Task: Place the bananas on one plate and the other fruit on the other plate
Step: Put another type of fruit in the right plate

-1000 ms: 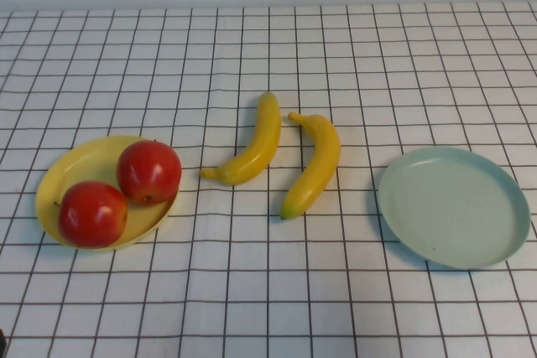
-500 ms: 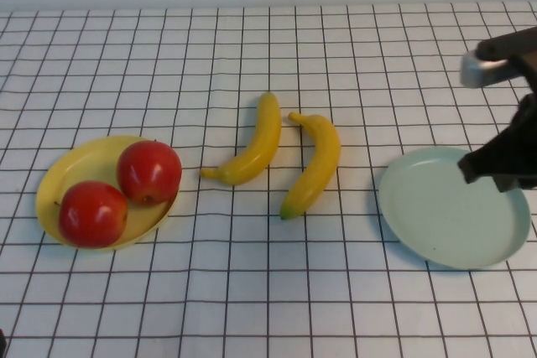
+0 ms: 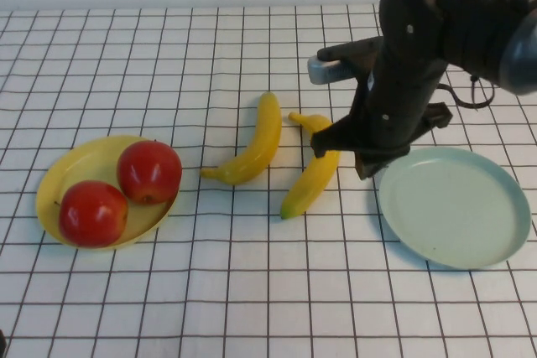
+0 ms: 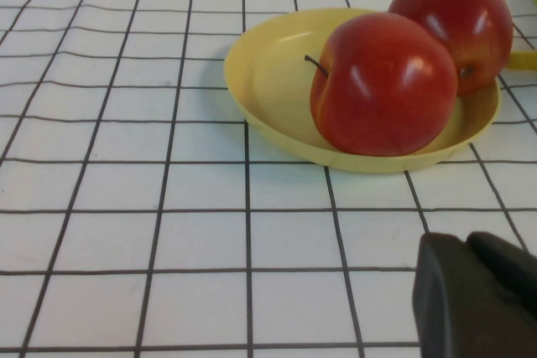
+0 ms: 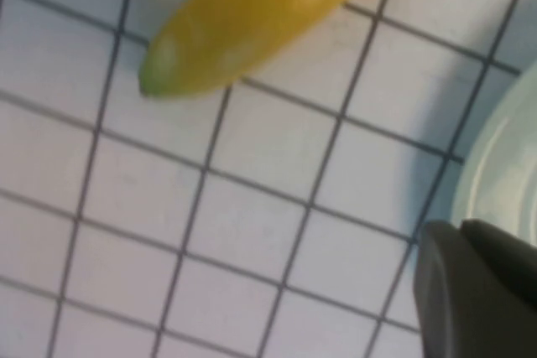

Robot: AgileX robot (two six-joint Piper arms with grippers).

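On my far left, the yellow plate [image 3: 59, 182] sits on the checked counter [image 3: 252, 291] with both apples in it: the nearer apple [image 3: 92, 213] toward my side and the farther apple [image 3: 149, 171] just behind it to the right, the two touching. My left jaws [image 4: 478, 295] show only in my left wrist view, low over the counter a little short of that yellow plate [image 4: 268, 81]; they are closed, with nothing between them. From there the nearer apple [image 4: 382, 81] fills the front of the plate and the farther apple [image 4: 453, 23] sits behind it.

Near the middle of the counter lie the two bananas. The left banana [image 3: 252, 144] curves with its stem end pointing toward the yellow plate. The right banana [image 3: 312, 178] lies just beside it, apart from it, its greenish tip toward me.

My right arm [image 3: 419, 48] reaches in from the right, and my right jaws [image 3: 357, 157] hang beside the right banana, between it and the blue-green plate [image 3: 453, 207]. They are closed and grip nothing. In my right wrist view the banana's greenish tip [image 5: 159, 73] rests on the counter, and the rim of the blue-green plate [image 5: 503, 157] shows close by the right jaws [image 5: 478, 291].

The blue-green plate lies at the right, nothing in it.
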